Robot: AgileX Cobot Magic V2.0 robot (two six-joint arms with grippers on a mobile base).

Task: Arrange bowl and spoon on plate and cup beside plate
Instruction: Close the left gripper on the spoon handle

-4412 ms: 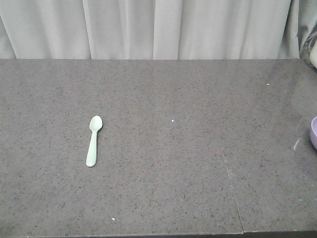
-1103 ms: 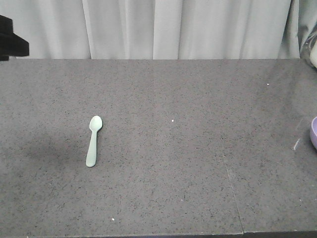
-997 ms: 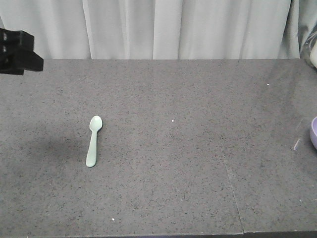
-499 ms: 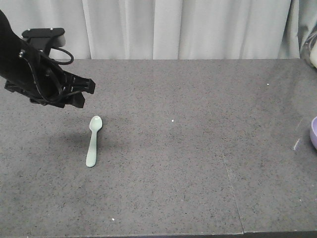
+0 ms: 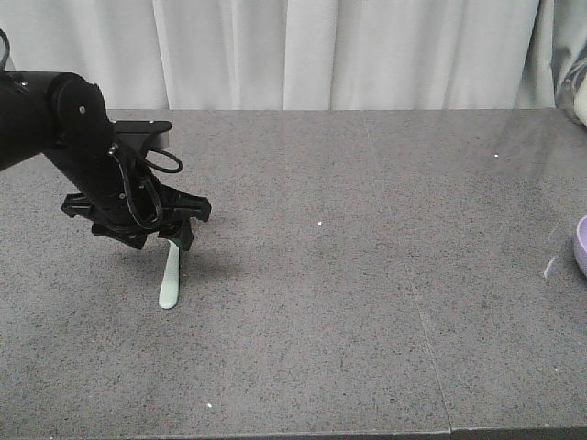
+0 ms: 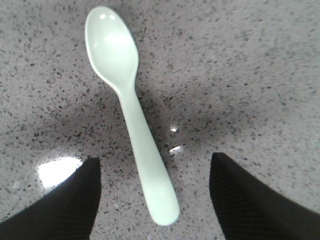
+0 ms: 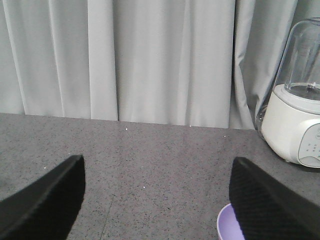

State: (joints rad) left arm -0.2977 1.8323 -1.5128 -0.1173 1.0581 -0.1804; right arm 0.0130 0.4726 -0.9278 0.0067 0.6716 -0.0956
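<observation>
The pale mint spoon [image 5: 169, 284] lies flat on the grey table [image 5: 348, 275], scoop pointing away from me. My left gripper [image 5: 163, 240] hangs low over its scoop end, hiding that end in the front view. In the left wrist view the spoon [image 6: 131, 107] runs down between the two fingers, and the left gripper [image 6: 155, 161] stands open astride the handle without touching it. The lavender bowl [image 5: 581, 246] peeks in at the table's right edge. My right gripper [image 7: 157, 162] is open and holds nothing, with the bowl [image 7: 226, 229] just inside its right finger. Plate and cup are out of view.
A white blender with a clear jar [image 7: 296, 115] stands at the table's far right corner. Grey curtains [image 5: 293, 50] hang behind the table. A thin seam [image 5: 426, 339] crosses the tabletop right of centre. The front edge runs along the bottom of the front view.
My left arm has swung in from the upper left and dropped down over the spoon. The spoon and bowl have not moved.
</observation>
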